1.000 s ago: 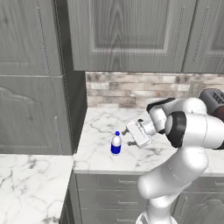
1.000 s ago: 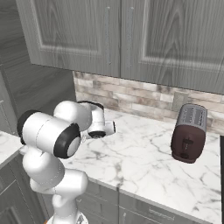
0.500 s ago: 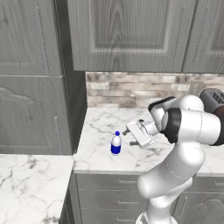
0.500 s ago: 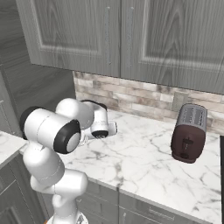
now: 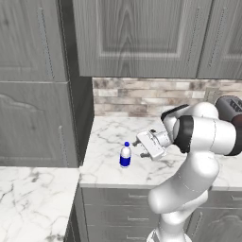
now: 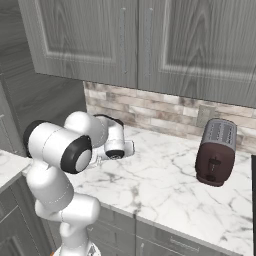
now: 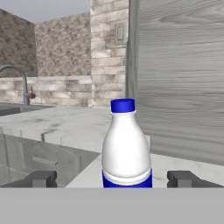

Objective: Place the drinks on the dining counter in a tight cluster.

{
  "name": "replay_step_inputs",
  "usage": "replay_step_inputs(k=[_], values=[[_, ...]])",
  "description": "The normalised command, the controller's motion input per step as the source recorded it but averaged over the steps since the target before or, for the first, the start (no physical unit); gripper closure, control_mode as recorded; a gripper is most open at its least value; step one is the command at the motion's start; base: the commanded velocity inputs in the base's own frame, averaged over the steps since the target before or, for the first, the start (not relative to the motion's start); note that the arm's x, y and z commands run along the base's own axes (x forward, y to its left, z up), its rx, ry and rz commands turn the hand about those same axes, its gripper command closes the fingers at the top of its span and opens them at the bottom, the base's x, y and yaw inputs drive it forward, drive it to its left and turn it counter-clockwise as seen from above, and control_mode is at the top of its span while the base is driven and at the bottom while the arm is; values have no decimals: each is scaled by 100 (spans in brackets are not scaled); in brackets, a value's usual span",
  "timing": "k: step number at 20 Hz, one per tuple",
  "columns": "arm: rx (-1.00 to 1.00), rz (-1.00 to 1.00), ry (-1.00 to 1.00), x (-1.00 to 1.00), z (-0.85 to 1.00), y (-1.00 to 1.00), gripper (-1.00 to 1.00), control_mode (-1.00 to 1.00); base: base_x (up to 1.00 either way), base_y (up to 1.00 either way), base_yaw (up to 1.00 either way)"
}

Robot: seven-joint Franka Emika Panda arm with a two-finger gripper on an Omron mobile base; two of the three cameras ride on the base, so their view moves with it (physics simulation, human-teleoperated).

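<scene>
A small white water bottle [image 5: 125, 155] with a blue cap and blue label stands upright on the marble worktop [image 5: 113, 132] near its left end. My gripper [image 5: 143, 147] hovers just to the right of the bottle, level with it, and is open. In the hand view the bottle [image 7: 126, 144] stands centred and close, between my gripper's [image 7: 118, 178] two spread fingertips [image 7: 41, 178], with nothing touching it. A white marble top [image 5: 28, 203] at the lower left looks like the dining counter. The other drinks are out of view.
A tall grey cabinet [image 5: 33, 94] stands right beside the bottle on its left. Wall cabinets hang above the brick backsplash [image 5: 142, 97]. A dark maroon toaster [image 6: 216, 152] stands at the right of the worktop. A faucet [image 7: 17, 83] shows far off.
The arm's elbow has swung a little while the hand stays close to the bottle. The bottle has not moved and the jaws stay wide.
</scene>
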Motion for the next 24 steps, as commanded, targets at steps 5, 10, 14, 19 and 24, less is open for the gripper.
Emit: replay_step_inputs(k=[5, 10, 14, 19, 24], values=[[0, 0, 0, 0, 0, 16, -100, -100, 0, 0, 0], [0, -1, 0, 5, 0, 16, -100, -100, 0, 0, 0], [0, -1, 0, 3, 0, 11, -100, -100, 0, 0, 0], [0, -1, 1, 0, -6, 20, -100, -100, 0, 0, 0], [0, 0, 0, 0, -20, 8, -100, -100, 0, 0, 0]])
